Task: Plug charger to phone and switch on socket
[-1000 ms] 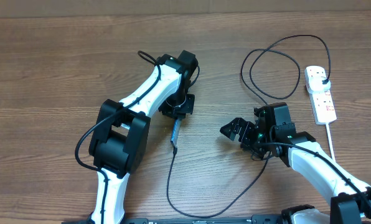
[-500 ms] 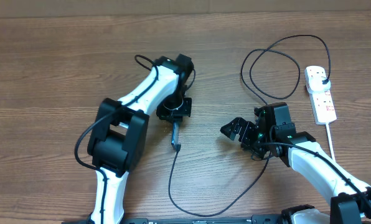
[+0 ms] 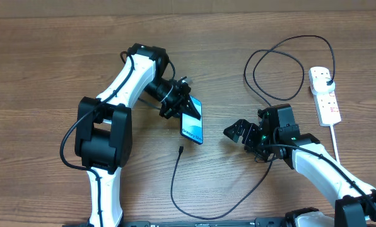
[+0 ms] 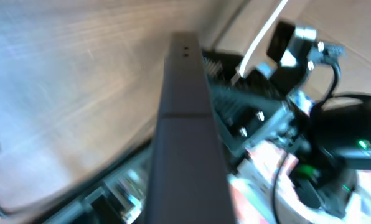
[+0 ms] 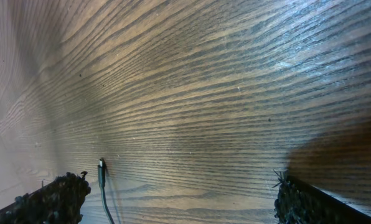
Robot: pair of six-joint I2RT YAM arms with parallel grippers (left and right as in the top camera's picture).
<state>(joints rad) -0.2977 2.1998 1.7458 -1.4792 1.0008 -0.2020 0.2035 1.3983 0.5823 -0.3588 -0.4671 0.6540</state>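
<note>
Overhead and wrist views of the two arms at a wooden table (image 3: 49,75). The left gripper (image 3: 182,108) is clamped on one end of the phone (image 3: 192,123) and holds it tilted near the middle of the table, its light blue screen turned up towards the overhead camera. In the left wrist view the phone (image 4: 185,124) appears edge-on as a dark, blurred bar running away from the lens. The charger (image 3: 171,186) is not plugged into the phone: its connector tip (image 3: 181,149) lies on the wood just below the phone's lower end, apart from it. From there the black cable curves towards the near edge, passes beneath the right arm, loops across the far right of the table and ends at a black plug (image 3: 327,78) seated in the far end of the socket (image 3: 325,101). The socket lies flat at the right edge, with its thick white cord (image 3: 335,142) trailing towards the near side. The right gripper (image 3: 241,133) hangs spread wide and empty; its fingers (image 5: 55,199) frame bare wood, with the connector tip (image 5: 101,165) between them.
</note>
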